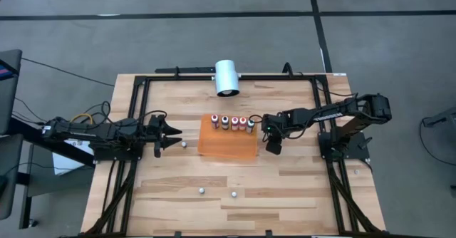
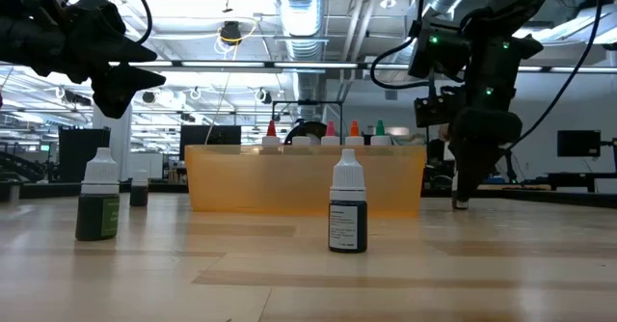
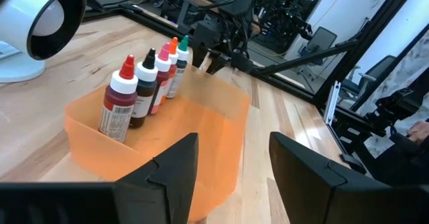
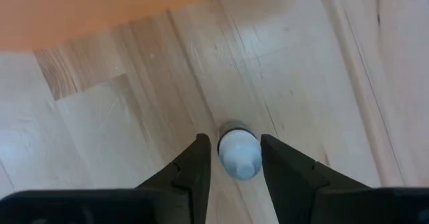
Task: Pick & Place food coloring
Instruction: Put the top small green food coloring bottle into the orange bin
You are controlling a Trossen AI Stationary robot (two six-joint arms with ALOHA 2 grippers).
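Five small food coloring bottles [image 1: 232, 122] stand in a row along the far wall of the orange tray [image 1: 228, 147]; the left wrist view shows their pale caps with coloured tips [image 3: 142, 83]. Four more small bottles stand loose on the table [image 1: 183, 144] [image 1: 201, 190] [image 1: 233, 193]. My right gripper [image 4: 234, 160] points down just right of the tray [image 1: 273, 145], open, with one finger on either side of a pale-topped bottle [image 4: 238, 153] standing on the table. My left gripper [image 1: 171, 134] waits open, left of the tray [image 3: 231, 163].
A large white lamp stands at the far edge, behind the tray. A black frame [image 1: 142, 95] runs around the tabletop. In the low view, a green bottle [image 2: 98, 201] and a dark one [image 2: 348, 211] stand in front of the tray [image 2: 304, 177].
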